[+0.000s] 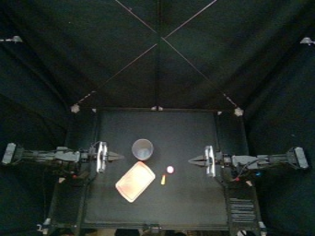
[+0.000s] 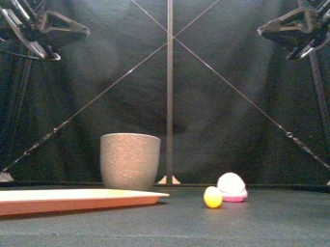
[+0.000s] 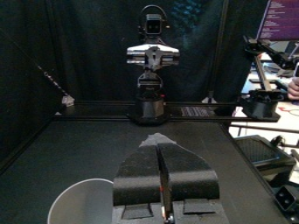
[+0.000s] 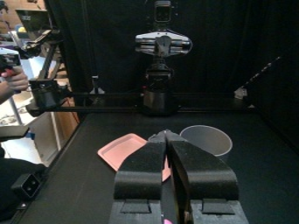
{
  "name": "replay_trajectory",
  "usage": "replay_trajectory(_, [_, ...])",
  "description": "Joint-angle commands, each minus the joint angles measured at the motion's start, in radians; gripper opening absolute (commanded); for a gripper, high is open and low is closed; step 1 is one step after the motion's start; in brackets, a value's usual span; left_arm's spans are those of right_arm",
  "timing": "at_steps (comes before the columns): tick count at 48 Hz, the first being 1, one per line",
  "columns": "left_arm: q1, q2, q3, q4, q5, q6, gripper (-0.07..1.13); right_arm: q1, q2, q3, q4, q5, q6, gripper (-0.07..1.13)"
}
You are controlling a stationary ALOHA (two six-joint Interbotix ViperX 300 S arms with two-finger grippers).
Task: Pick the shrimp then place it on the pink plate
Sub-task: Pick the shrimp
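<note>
Black table point(image 1: 185, 124) with two arms parked at its sides. Left gripper point(image 3: 158, 144) at the left edge, jaws pressed together, nothing between them. Right gripper point(image 4: 167, 136) at the right edge, likewise closed and empty. Pink tray point(image 1: 135, 182) flat toward the front, left of the middle, turned at an angle, bare. Tall grey speckled cup point(image 2: 130, 160) upright just behind the tray. Two small toys to the tray's right, between it and the right gripper: a white and pink toy point(image 2: 233, 186) and, just in front of it, a yellow-orange toy point(image 2: 213, 197) lying close beside the tray's right edge. Cannot tell which of the two is the shrimp. Both on the table, off the tray, clear of either claw, nearer the right one
</note>
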Motion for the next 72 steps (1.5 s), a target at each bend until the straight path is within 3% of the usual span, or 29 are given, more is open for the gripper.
replay_trajectory(1, [0.011, 0.014, -0.003, -0.009, -0.003, 0.002, 0.1, -0.003, 0.032, -0.012, 0.011, -0.003, 0.011, 0.09])
replay_trajectory(11, [0.012, 0.015, -0.002, -0.025, 0.012, 0.002, 0.09, -0.002, 0.166, -0.067, 0.1, -0.003, 0.074, 0.08])
replay_trajectory(25, [0.017, 0.015, -0.002, -0.025, 0.018, 0.005, 0.09, 0.021, 0.377, -0.17, 0.316, -0.006, 0.215, 0.15])
replay_trajectory(34, [0.023, 0.015, 0.003, -0.023, 0.018, 0.005, 0.09, 0.084, 0.477, -0.215, 0.365, -0.02, 0.23, 0.43])
replay_trajectory(43, [0.023, 0.015, 0.011, -0.025, 0.018, 0.003, 0.09, 0.141, 0.568, -0.245, 0.552, -0.021, 0.253, 0.84])
replay_trajectory(50, [0.023, 0.015, 0.012, -0.025, 0.017, 0.003, 0.09, 0.176, 0.63, -0.255, 0.681, -0.015, 0.314, 1.04])
replay_trajectory(60, [0.023, 0.015, 0.009, -0.025, 0.018, 0.003, 0.09, 0.179, 0.67, -0.261, 0.839, 0.141, 0.477, 1.04])
replay_trajectory(72, [0.025, 0.015, 0.012, -0.025, 0.015, 0.005, 0.09, 0.184, 0.736, -0.311, 0.807, 0.293, 0.571, 1.04])
